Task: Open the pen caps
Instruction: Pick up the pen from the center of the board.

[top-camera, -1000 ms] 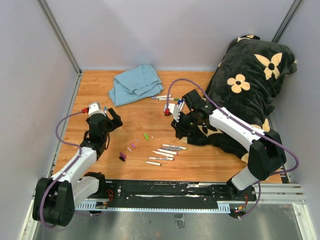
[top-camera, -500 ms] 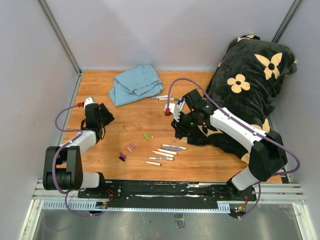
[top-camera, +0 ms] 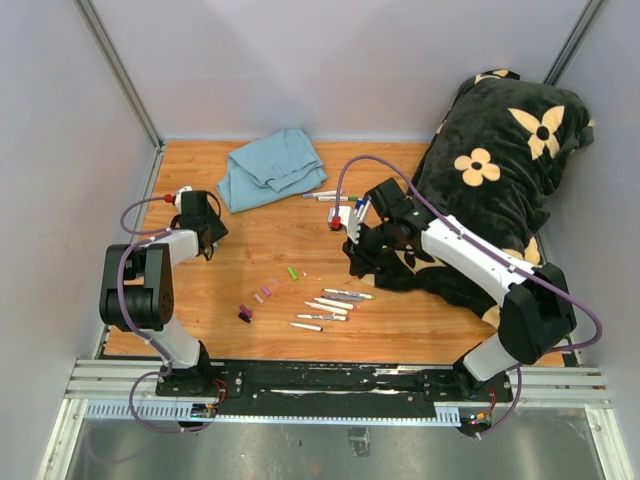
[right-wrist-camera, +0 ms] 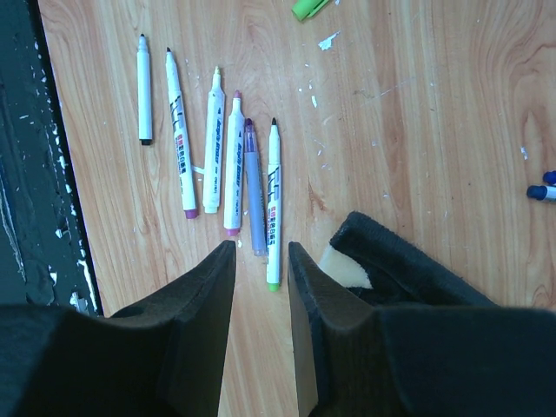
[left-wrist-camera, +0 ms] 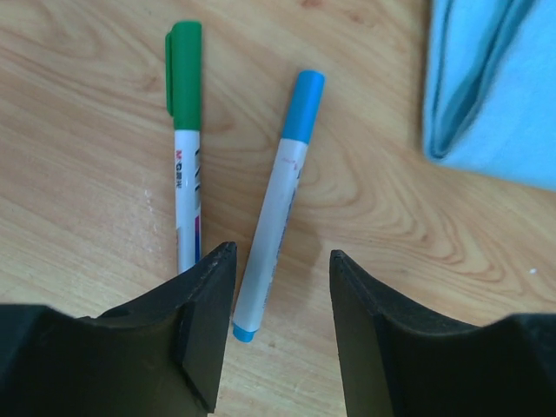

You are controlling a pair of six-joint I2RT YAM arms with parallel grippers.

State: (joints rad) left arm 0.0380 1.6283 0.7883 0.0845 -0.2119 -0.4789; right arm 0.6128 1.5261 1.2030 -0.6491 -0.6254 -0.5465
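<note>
Under my left gripper (left-wrist-camera: 282,261) lie two capped markers side by side: one with a green cap (left-wrist-camera: 185,74), one with a blue cap (left-wrist-camera: 302,104). The blue marker's (left-wrist-camera: 274,221) tail end sits between the half-open jaws, close to the left finger (left-wrist-camera: 204,321), untouched. In the top view this gripper (top-camera: 203,222) is at the table's left. My right gripper (right-wrist-camera: 261,248) hovers with a narrow empty gap above a row of uncapped markers (right-wrist-camera: 233,161). Loose caps (top-camera: 292,272) lie scattered left of that row (top-camera: 330,300).
A blue cloth (top-camera: 268,168) lies at the back left, and its edge (left-wrist-camera: 495,87) shows beside the left gripper. A black flowered pillow (top-camera: 500,150) fills the right side, its corner (right-wrist-camera: 391,261) beside the right fingers. Two more capped markers (top-camera: 325,195) lie near the cloth.
My left arm has lowered its gripper toward the table, and its jaws have narrowed. The right arm has not moved.
</note>
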